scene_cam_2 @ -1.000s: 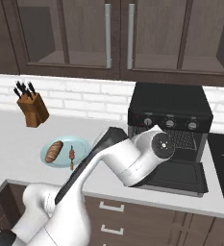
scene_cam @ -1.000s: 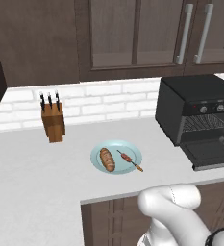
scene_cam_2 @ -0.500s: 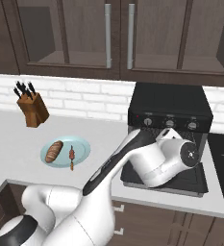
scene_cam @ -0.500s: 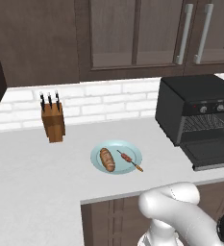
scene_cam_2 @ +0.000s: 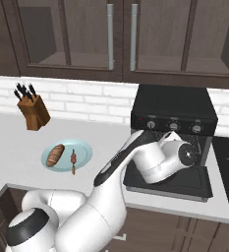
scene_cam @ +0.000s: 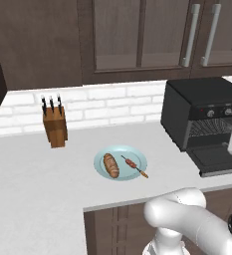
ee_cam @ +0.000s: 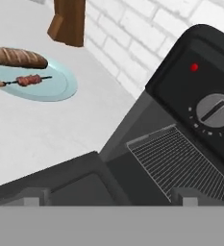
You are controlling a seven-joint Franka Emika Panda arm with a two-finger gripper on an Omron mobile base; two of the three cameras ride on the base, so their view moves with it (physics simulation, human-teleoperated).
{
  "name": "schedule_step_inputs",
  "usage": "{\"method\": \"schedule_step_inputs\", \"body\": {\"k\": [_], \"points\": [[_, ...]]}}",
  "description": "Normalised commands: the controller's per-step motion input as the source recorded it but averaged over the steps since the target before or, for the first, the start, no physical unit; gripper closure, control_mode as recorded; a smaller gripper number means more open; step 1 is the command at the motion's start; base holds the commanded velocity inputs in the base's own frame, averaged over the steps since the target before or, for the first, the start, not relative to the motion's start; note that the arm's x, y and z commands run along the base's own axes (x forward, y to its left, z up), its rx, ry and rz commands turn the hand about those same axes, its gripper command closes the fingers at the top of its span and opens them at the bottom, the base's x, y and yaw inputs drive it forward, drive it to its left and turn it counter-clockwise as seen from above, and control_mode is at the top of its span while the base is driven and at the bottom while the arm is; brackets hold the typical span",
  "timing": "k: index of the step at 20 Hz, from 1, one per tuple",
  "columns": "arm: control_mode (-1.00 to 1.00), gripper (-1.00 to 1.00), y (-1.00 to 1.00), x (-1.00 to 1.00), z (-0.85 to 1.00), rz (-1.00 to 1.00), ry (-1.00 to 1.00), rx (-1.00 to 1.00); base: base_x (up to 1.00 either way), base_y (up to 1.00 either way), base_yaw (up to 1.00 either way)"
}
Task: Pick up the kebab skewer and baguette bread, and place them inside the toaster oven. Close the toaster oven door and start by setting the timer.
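Left base view: the kebab skewer (scene_cam: 133, 166) and the baguette bread (scene_cam: 111, 165) lie side by side, apart, on a pale blue plate (scene_cam: 137, 155) mid tabletop (scene_cam: 33, 179), w/ a wooden knife block (scene_cam: 55, 127) back-left by the brick wall. The toaster oven (scene_cam: 202, 117) sits at the right, the toaster oven door (scene_cam: 219, 158) dropped flat and the wire rack exposed; a white bit of the arm hangs in front of the oven mouth. Right base view: the arm reaches over to the oven and its wrist hovers above the lowered door, well apart from the plate; three knobs run along the oven's front top. Food is untouched, so the step in hand is, I'd judge, getting to the first pick. Hand view: the gripper (ee_cam: 106, 194) shows just two dark tips at the bottom, set wide apart w/ nothing between them, i.e. spread and empty, looking across the door and rack, w/ the leftmost timer-type knob (ee_cam: 214, 110) at right and the plate far up-left. To do it well: swing back toward the plate, come down from above, turn the wrist so the tips straddle the thin stick crosswise, and take the skewer near its meat chunks, not the bare tan end, or it'll prob tip. Keep clear of the loaf beside it and the plate rim.
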Motion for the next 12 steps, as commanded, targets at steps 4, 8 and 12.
{"method": "schedule_step_inputs", "body": {"k": [4,8,12], "points": [[-1.0,-1.0,0.0,0.34,-0.3,-0.13,-0.03,0.01,0.0,0.0,0.0],[-1.0,-1.0,-0.01,0.42,-0.15,-0.06,-0.02,0.0,0.0,0.0,0.0],[-1.0,-1.0,-0.1,0.15,-0.08,0.0,-0.04,0.02,0.0,0.0,0.0]]}}
